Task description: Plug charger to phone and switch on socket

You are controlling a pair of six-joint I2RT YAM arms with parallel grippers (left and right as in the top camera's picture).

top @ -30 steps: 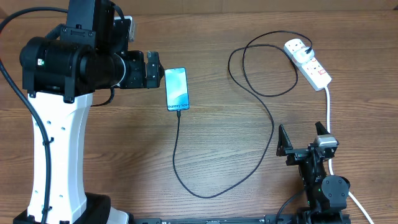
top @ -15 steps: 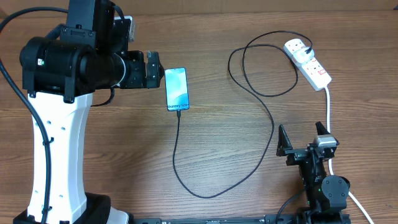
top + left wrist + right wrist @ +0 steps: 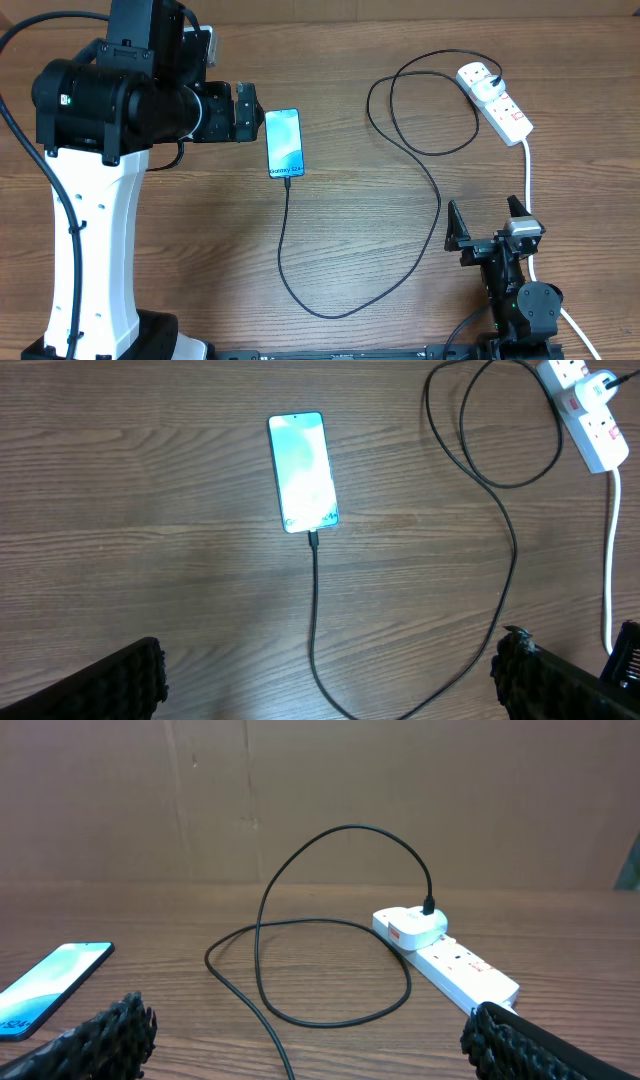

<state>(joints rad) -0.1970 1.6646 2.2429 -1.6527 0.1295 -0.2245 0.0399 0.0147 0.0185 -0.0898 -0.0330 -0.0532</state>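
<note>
Wood table point(image 3: 380, 60): L gripper point(image 3: 330, 660) has jaws spread wide, empty, high over phone point(image 3: 284, 143). R gripper point(image 3: 488, 222) jaws also spread, empty, nr white cord point(image 3: 527, 170). Charger point(image 3: 438, 205) tip sits in phone's bottom edge; its plug is in socket point(image 3: 497, 100), far right.

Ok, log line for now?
charger: in phone and socket | socket power: unclear | left tool: open, empty | right tool: open, empty
</note>
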